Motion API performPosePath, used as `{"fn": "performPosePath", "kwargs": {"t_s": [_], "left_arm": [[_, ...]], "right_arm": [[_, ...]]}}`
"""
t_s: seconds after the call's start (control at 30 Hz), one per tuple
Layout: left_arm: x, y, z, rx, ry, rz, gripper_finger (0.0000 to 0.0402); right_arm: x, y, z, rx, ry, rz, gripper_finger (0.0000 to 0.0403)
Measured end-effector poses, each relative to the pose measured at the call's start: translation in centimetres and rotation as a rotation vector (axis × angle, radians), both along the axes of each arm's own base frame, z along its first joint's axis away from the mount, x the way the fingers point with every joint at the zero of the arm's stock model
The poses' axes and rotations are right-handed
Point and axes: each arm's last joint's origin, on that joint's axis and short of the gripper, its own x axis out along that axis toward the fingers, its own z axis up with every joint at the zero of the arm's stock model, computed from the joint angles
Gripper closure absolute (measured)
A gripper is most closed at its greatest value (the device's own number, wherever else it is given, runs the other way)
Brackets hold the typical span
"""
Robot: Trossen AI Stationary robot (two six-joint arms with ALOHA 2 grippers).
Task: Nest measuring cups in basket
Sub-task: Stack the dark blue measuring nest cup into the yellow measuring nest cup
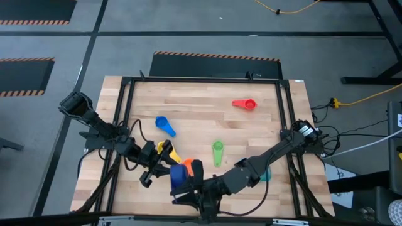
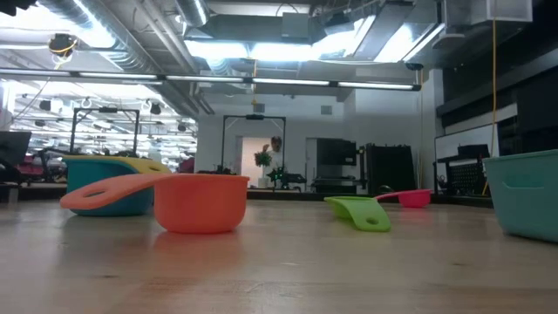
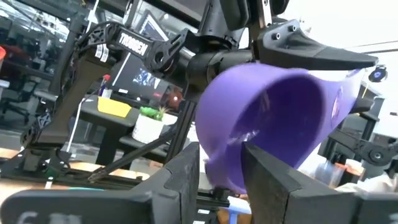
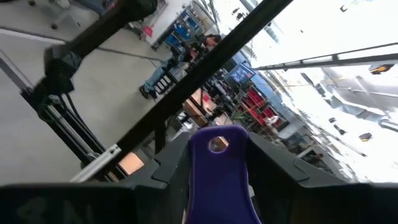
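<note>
From above, the left gripper (image 1: 164,168) and right gripper (image 1: 188,183) meet at the worktop's (image 1: 201,100) front edge, both on a purple measuring cup (image 1: 178,174). A light blue cup (image 1: 164,125), green cup (image 1: 217,151) and red cup (image 1: 245,103) lie apart; the teal basket (image 1: 266,174) hides under the right arm.

At worktop level, an orange cup (image 2: 199,201) stands nearest.

Left wrist: fingers (image 3: 186,177) are open around the cup's rim.

Right wrist: fingers (image 4: 273,165) clamp its handle.
</note>
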Motion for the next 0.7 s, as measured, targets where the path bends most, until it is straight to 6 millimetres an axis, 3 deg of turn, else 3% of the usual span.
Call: {"fn": "performPosePath", "kwargs": {"t_s": [0.4, 0.7], "left_arm": [[0.29, 0.46, 0.02, -0.001, -0.001, 0.023, 0.0296], [0.3, 0.49, 0.01, -0.002, 0.0, 0.026, 0.0355]], "right_arm": [[0.6, -0.91, 0.0, 0.05, 0.015, 0.035, 0.0257], [0.61, -0.93, -0.05, 0.047, 0.017, 0.033, 0.0257]]}}
